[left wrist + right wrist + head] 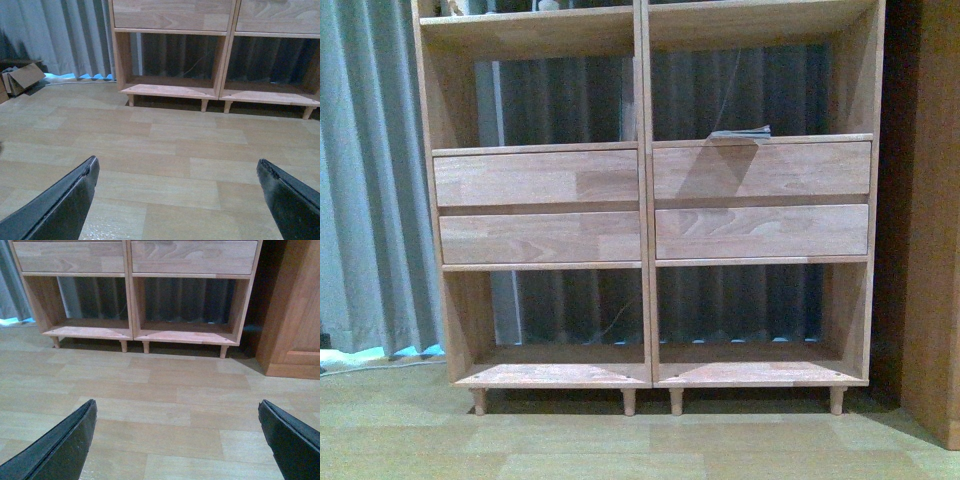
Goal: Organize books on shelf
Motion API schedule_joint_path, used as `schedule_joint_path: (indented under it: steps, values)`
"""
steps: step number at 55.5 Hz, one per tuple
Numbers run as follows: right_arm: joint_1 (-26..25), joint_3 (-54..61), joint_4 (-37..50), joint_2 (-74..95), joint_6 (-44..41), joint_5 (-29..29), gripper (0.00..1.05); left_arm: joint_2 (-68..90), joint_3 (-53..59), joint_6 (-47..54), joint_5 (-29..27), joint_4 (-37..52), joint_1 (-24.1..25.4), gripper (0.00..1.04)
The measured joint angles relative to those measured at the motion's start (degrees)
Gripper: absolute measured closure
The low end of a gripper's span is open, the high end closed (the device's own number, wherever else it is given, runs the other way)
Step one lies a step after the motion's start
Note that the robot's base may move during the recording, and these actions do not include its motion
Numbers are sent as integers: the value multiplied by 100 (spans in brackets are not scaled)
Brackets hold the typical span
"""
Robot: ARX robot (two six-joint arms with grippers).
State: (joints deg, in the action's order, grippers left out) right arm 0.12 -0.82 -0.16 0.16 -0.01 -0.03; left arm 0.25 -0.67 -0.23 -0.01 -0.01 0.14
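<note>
Nearest the cameras, the left gripper (176, 164) hangs low over the pale wood-plank floor (165, 135), its two black fingers spread wide with nothing between them. The right gripper (176, 404) is likewise spread and empty above bare planks. Neither touches anything, and both are well short of the large light natural-wood shelf (645, 200) that stands farther ahead. Off to the left arm's side, a brown cardboard box (20, 77) lies on the floor near the grey curtain (370, 180). In the shelf, the two bottom compartments (555, 375) show no books. The only task item I can make out is a thin teal-edged soft-cover book (740, 131). It lies flat on the board above the upper right drawer front (790, 170), at that board's front edge, and throws a shadow down the wood below. A darker wooden cabinet (930, 220) stands just right of the shelf. Judging from this, the task looks barely begun: no book stands upright and none is held. The flat one probably has to be picked up and set on end, and no other books are in sight.
</note>
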Motion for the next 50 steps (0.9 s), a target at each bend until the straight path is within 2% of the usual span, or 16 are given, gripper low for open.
schedule_joint_path:
  steps: [50]
  values:
    - [0, 0, 0, 0, 0, 0, 7, 0, 0, 0, 0, 0, 0, 7]
